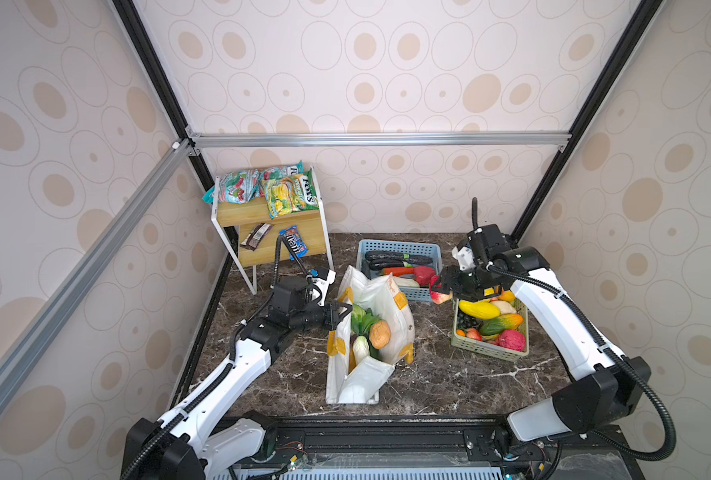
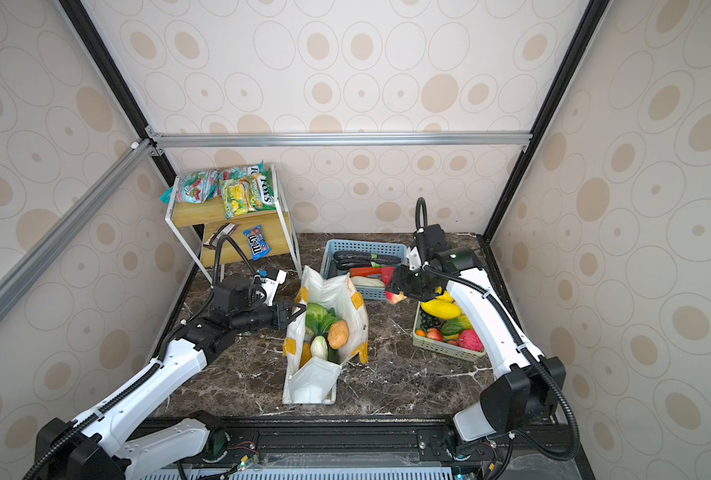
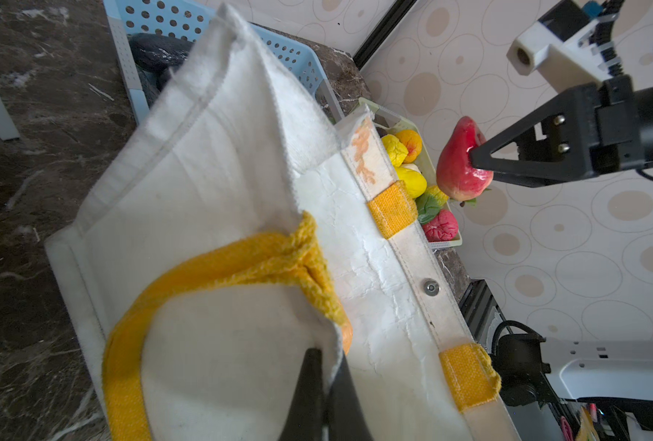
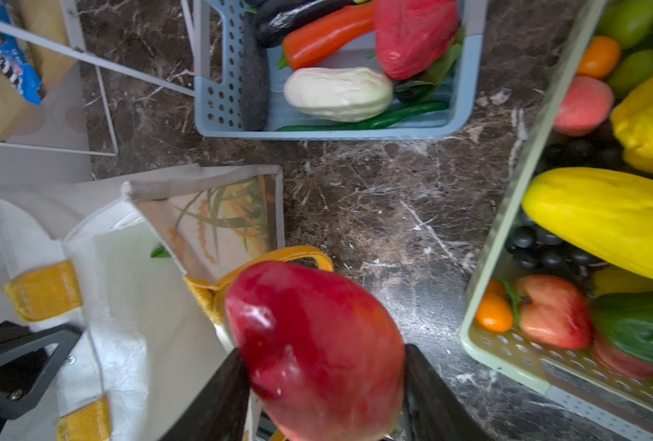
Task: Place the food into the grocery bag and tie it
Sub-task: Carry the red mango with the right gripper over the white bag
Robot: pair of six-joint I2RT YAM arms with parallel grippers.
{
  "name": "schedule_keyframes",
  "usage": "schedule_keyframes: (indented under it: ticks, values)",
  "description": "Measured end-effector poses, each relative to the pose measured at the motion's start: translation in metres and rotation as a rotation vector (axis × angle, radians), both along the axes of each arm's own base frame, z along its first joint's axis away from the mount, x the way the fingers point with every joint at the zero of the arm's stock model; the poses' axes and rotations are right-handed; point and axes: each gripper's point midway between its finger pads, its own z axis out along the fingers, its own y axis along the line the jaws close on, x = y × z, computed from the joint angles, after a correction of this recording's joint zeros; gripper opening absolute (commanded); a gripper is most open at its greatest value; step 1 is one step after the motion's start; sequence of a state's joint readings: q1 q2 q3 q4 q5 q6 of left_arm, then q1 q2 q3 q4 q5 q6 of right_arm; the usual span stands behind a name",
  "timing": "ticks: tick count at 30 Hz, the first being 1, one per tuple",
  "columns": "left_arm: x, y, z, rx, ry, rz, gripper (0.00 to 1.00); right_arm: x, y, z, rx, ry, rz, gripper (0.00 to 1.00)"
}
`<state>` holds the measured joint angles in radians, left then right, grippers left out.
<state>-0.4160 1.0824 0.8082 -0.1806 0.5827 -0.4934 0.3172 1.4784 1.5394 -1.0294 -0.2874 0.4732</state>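
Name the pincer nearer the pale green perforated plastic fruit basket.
Right. The right pincer, gripping a glossy red toy fruit, hangs beside the basket; the left pincer clamps the far rim of the white fabric bag.

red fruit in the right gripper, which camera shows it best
The right wrist view: the red fruit is large and close, pinched between both fingers of the right gripper. The left wrist view shows it from the side, farther off, one finger across it. In both top views it is small, partly under the gripper.

Glossy red fruit (image 4: pixel 317 343), cloth grocery bag (image 3: pixel 210 160)
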Motion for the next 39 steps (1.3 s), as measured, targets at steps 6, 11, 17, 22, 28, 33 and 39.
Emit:
schedule_keyframes:
  ticks: [6,11,17,22,28,33,39]
  values:
    - [0.003,0.0,-0.001,0.005,-0.002,0.009,0.0,-0.015,0.047,0.011,0.043,-0.033,0.096,0.59]
    - [0.005,0.002,-0.002,0.011,-0.005,0.021,0.0,-0.029,0.076,0.014,0.056,-0.045,0.153,0.59]
    - [0.006,0.003,-0.002,0.013,-0.004,0.03,0.0,-0.042,0.11,0.007,0.059,-0.039,0.222,0.59]
    - [0.007,0.004,-0.002,0.014,-0.004,0.037,0.0,-0.046,0.131,-0.014,0.023,-0.008,0.265,0.59]
    - [0.008,0.005,-0.003,0.017,-0.003,0.047,0.0,-0.051,0.148,-0.035,-0.021,0.018,0.302,0.59]
    - [0.009,0.005,-0.003,0.02,-0.003,0.054,0.0,-0.053,0.159,-0.051,-0.053,0.041,0.324,0.59]
    - [0.01,0.007,-0.003,0.024,-0.005,0.065,0.0,-0.054,0.165,-0.071,-0.106,0.06,0.346,0.59]
